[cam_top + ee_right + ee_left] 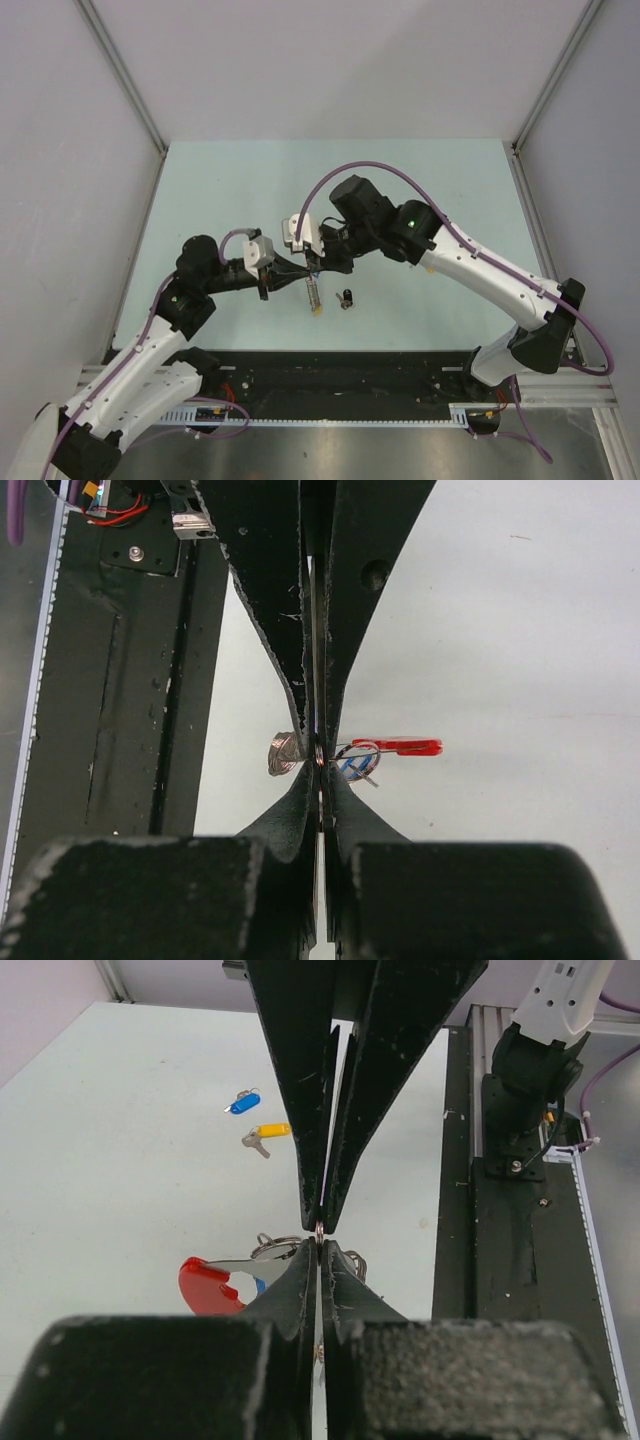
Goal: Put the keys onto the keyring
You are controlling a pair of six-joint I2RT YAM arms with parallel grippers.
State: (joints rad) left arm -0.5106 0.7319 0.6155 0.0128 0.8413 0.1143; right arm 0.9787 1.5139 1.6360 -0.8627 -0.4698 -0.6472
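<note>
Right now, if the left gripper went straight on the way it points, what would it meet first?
The right gripper: its shut jaws face the left gripper tip to tip, with only a thin metal ring between them. Depth is unclear, but hardly any gap shows.

Left arm (200, 275) and right arm (470, 262) flank the keyring (208, 1286); beyond it, open counter (120, 1180), save a blue key (242, 1102) and yellow key (270, 1133).
</note>
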